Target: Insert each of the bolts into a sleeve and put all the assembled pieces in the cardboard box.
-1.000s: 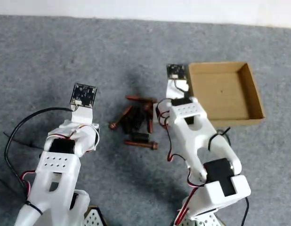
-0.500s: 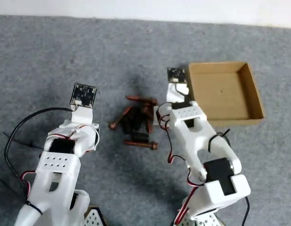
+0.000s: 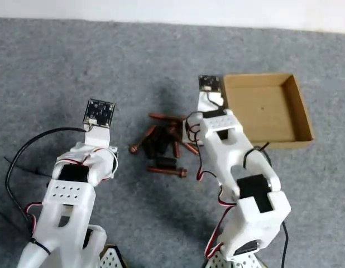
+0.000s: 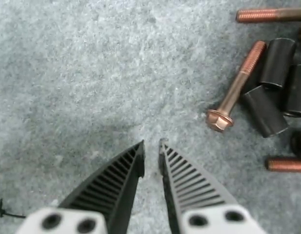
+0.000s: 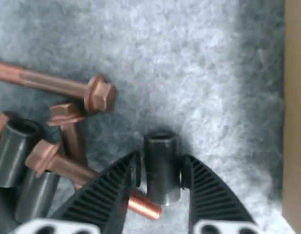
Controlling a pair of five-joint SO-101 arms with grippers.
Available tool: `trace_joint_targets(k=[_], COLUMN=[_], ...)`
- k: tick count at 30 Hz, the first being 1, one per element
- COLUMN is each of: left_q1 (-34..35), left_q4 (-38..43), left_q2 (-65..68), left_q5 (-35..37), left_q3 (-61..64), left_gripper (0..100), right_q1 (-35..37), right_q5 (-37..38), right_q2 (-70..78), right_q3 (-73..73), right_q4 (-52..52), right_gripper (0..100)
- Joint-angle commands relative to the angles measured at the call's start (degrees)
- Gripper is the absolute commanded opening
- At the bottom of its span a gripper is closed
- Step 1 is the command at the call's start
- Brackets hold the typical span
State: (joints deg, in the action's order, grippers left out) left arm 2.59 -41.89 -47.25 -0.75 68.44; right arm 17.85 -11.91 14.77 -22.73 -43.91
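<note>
Copper bolts and black sleeves lie in a loose pile [image 3: 161, 146] on the grey carpet between the arms. My right gripper [image 5: 160, 158] is at the pile's box-side edge, its fingers part open on both sides of a black sleeve [image 5: 161, 146] that lies on the carpet. A copper bolt tip [image 5: 143, 205] pokes out beside that sleeve. The cardboard box [image 3: 262, 106] stands empty just beyond the right arm. My left gripper [image 4: 151, 145] hovers over bare carpet short of the pile, part open with nothing in it; the nearest bolt [image 4: 235, 85] lies apart from it.
More bolts [image 5: 53, 87] and sleeves [image 5: 16, 146] crowd the side of the sleeve between my fingers away from the box. The box wall [image 5: 294, 112] rises close on the other side. Open carpet lies left of and behind the pile.
The right arm has lowered its gripper to the carpet and swung slightly, uncovering a bolt at the pile's right edge. The left arm has not moved.
</note>
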Motion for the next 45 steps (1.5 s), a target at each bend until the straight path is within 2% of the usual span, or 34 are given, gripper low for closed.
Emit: trace_joint_targets(k=[1, 5, 8, 14, 20, 28, 38, 42, 45], left_q1=[0.92, 0.92, 0.92, 0.92, 0.92, 0.4, -5.67, -7.78, -12.35], left_q4=[0.88, 0.79, 0.79, 0.88, 0.88, 2.02, 6.24, 6.24, 6.33], left_q2=[-1.1, -1.1, -1.1, -1.1, -1.1, -1.27, -1.19, -1.19, -1.1], left_q5=[0.0, 0.0, 0.0, 0.09, 0.09, 0.88, 23.47, 24.62, 24.62], left_q3=[-0.4, -0.4, -0.4, -0.4, -0.4, -0.4, -0.57, -0.75, -0.84], left_gripper=[7, 7, 7, 7, 7, 7, 7, 6, 6], right_q1=[-1.1, -0.75, -1.1, -1.8, -3.82, -4.79, -4.88, -4.88, -4.97], right_q5=[-0.18, 0.0, -0.09, 0.18, 0.26, 0.26, 0.26, 0.26, 0.26], right_q2=[1.1, 1.1, 1.01, -1.71, -15.6, -37.14, -55.16, -61.05, -65.01], right_q3=[1.89, 1.8, 1.8, 1.54, -6.9, -23.96, -38.81, -44.18, -47.08], right_q4=[-0.04, -0.04, -0.04, -0.13, 1.54, 10.15, 17.98, 20.44, 22.2], right_gripper=[13.9, 12.3, 0.0, 0.4, 0.4, 0.4, 0.4, 0.4, 0.4])
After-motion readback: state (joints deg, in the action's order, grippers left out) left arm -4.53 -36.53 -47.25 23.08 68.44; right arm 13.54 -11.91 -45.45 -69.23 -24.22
